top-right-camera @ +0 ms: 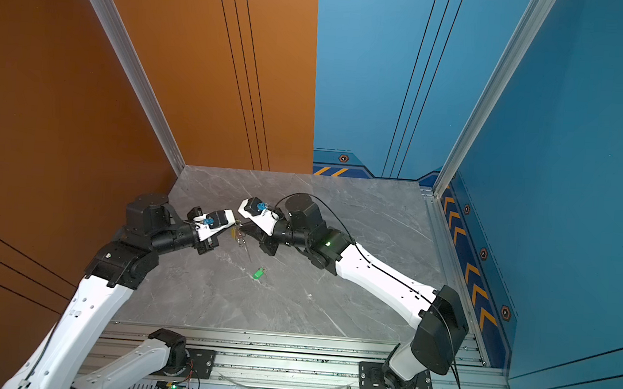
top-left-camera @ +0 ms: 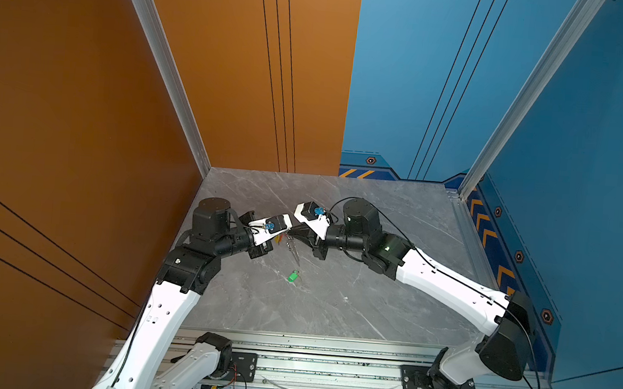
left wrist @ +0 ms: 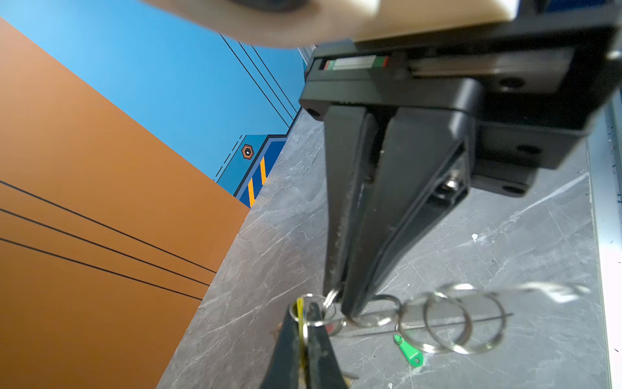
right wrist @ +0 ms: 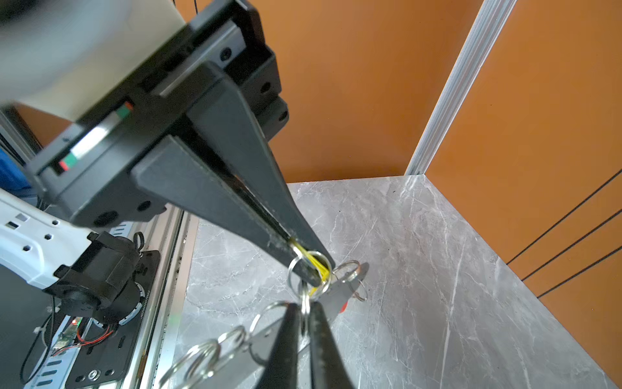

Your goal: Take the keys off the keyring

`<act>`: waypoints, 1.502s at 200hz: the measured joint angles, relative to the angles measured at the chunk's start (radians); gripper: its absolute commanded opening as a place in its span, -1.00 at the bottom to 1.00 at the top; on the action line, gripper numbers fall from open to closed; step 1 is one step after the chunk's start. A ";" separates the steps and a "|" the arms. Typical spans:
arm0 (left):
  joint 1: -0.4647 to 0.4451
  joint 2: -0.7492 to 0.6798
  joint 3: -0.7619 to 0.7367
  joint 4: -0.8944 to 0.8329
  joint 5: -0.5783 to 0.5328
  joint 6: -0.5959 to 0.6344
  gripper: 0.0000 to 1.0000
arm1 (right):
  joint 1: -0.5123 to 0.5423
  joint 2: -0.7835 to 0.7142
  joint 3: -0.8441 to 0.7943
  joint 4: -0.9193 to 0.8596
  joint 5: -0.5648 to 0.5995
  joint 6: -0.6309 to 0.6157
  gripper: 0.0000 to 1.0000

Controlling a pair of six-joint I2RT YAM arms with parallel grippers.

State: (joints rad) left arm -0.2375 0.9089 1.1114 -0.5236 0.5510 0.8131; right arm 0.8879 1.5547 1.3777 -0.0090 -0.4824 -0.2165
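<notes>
Both grippers meet above the table's middle. My left gripper [left wrist: 304, 308] [top-left-camera: 286, 235] is shut on a yellow key tag [left wrist: 299, 313] [right wrist: 318, 264] whose silver ring circles its fingertips. The grey keyring [right wrist: 259, 340] [left wrist: 447, 313] hangs between the arms with several silver rings along its edge. One of those rings [right wrist: 304, 299] runs edge-on through the narrow gap of my right gripper [right wrist: 304, 306] [top-left-camera: 291, 234], whose jaws stand slightly apart. A red tag [right wrist: 343, 307] peeks from behind the plate. A green key [top-left-camera: 293, 276] [top-right-camera: 258, 273] [left wrist: 409, 352] lies loose on the table below.
The grey marble table [top-left-camera: 331, 303] is walled by an orange panel [top-left-camera: 78, 146] on the left and blue panels [top-left-camera: 569, 185] behind and on the right. An aluminium rail [top-left-camera: 326, 367] carrying both arm bases runs along the front edge.
</notes>
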 measured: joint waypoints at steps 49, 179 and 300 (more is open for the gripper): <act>0.040 0.001 0.000 0.023 0.037 -0.034 -1.00 | -0.012 -0.002 -0.027 0.051 -0.031 0.039 -0.29; 0.048 0.018 0.000 0.113 0.103 -0.144 -1.00 | -0.013 -0.059 -0.142 0.198 -0.036 0.094 -0.19; 0.047 0.025 0.017 0.116 0.135 -0.179 -1.00 | -0.019 -0.061 -0.150 0.275 -0.037 0.122 -0.22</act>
State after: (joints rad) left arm -0.1902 0.9337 1.1282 -0.4072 0.6857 0.6342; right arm 0.8692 1.4937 1.2282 0.2661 -0.5194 -0.0944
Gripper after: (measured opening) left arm 0.064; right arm 0.391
